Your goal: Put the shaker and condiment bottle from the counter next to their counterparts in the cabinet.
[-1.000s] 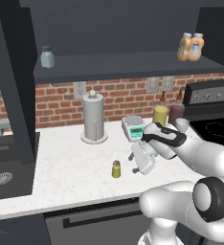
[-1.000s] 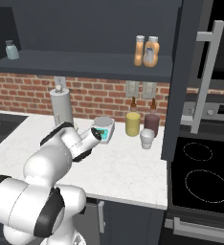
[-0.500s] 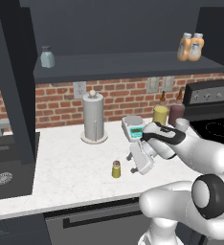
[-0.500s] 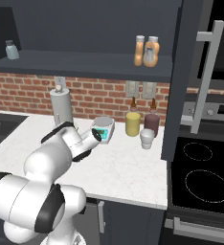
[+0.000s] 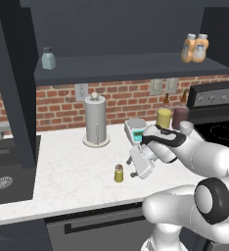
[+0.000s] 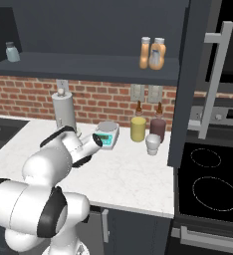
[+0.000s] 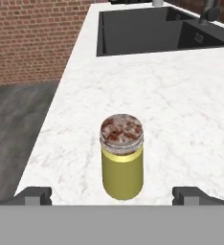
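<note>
The shaker [image 7: 122, 155], a stubby yellow-olive jar with a speckled dark cap, stands upright on the white marble counter [image 7: 190, 105]. In the hand view it sits just ahead of my open gripper [image 7: 113, 196], centred between the two fingertips [image 7: 35, 195] and untouched. From the left base view the gripper [image 5: 132, 167] hangs low beside the shaker [image 5: 118, 173], on its right. Two orange bottles [image 5: 194, 48] stand side by side on the dark cabinet shelf [image 5: 126, 66]; I cannot tell which is the condiment bottle. A pale blue-grey shaker [image 5: 48, 58] stands at the shelf's left end.
A paper-towel roll [image 5: 96, 120], a small scale [image 5: 135, 130], a yellow jar [image 5: 164, 117], a dark jar [image 5: 180, 116] and a white cup [image 5: 186, 128] line the back of the counter. A dark sink [image 5: 4, 166] lies left, and a stove [image 6: 210, 184] right.
</note>
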